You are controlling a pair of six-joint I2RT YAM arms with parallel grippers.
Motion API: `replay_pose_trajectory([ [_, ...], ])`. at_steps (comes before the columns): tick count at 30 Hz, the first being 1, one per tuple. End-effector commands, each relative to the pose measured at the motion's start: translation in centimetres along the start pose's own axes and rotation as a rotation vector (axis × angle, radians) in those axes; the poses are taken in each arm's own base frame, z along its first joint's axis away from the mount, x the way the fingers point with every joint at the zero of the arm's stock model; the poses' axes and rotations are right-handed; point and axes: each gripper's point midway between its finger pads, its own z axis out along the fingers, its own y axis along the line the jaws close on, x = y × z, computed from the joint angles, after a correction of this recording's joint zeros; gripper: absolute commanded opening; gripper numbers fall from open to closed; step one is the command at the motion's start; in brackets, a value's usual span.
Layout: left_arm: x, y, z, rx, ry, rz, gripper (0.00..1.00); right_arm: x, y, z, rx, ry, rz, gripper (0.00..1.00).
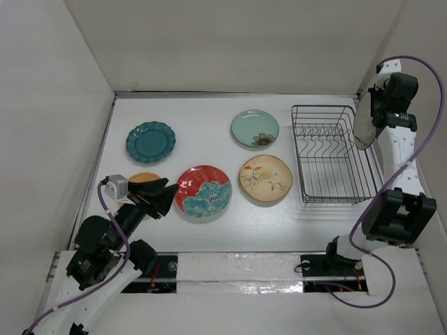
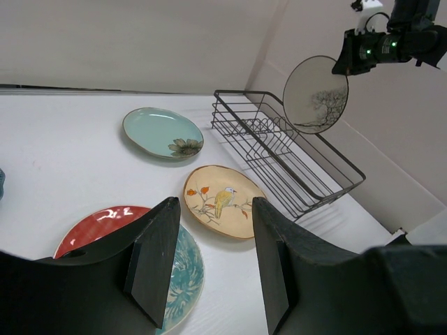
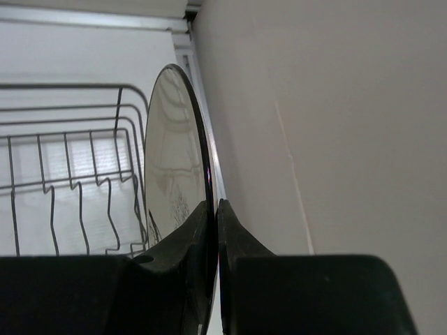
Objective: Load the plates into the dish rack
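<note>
My right gripper point(image 3: 213, 206) is shut on the rim of a dark-rimmed cream plate point(image 1: 363, 124), holding it upright in the air above the right side of the empty dish rack point(image 1: 332, 153). On the table lie a scalloped dark teal plate point(image 1: 150, 142), a pale mint plate point(image 1: 255, 128), a tan floral plate point(image 1: 265, 179) and a red plate with a teal flower point(image 1: 203, 190). My left gripper point(image 1: 164, 195) stands open and empty at the red plate's left edge. An orange plate point(image 1: 143, 178) is mostly hidden behind the left arm.
White walls close in the table on the left, back and right. The right wall point(image 3: 314, 139) is close beside the held plate. The rack's wire sides point(image 2: 279, 150) rise above the table, and the arm bases sit along the near edge.
</note>
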Motion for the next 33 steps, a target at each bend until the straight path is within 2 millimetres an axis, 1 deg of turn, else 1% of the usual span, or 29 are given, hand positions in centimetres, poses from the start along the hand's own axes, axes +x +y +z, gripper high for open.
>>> replay_pose_trajectory([
  [1,-0.4,-0.3,0.3,0.010,-0.014,-0.009,0.42,-11.2,-5.9,-6.0,0.169,-0.353,0.074,0.00],
  [4,-0.5,-0.3,0.3,0.009,-0.016,-0.009,0.42,-10.2,-5.5,-5.2,0.167,-0.323,0.063,0.00],
  [5,-0.4,-0.3,0.3,0.008,-0.015,-0.009,0.43,-9.3,-5.1,-4.5,0.162,-0.299,0.056,0.00],
  [9,-0.3,-0.2,0.3,0.006,-0.013,-0.010,0.42,-6.9,-4.3,-3.2,0.165,-0.253,0.043,0.00],
  [15,-0.2,-0.2,0.4,0.005,-0.008,-0.008,0.42,-6.6,-3.2,-2.5,0.112,-0.249,0.047,0.00],
  [19,-0.2,-0.1,0.4,0.002,-0.008,-0.008,0.42,-6.8,-3.2,-2.6,0.114,-0.260,0.050,0.00],
  [25,-0.2,-0.2,0.4,0.003,-0.006,-0.008,0.42,-8.7,-3.9,-4.3,0.116,-0.320,0.060,0.00],
  [28,-0.3,-0.2,0.4,0.004,-0.010,-0.010,0.42,-9.5,-3.7,-4.8,0.105,-0.340,0.060,0.00],
  [31,-0.3,-0.2,0.4,0.004,-0.010,-0.008,0.42,-8.7,-3.2,-4.2,0.092,-0.317,0.053,0.00],
  [32,-0.3,-0.2,0.3,0.005,-0.011,-0.008,0.42,-8.1,-2.8,-3.8,0.086,-0.300,0.049,0.00],
  [33,-0.3,-0.2,0.4,0.004,-0.010,-0.010,0.42,-8.1,-2.9,-3.8,0.088,-0.300,0.049,0.00],
])
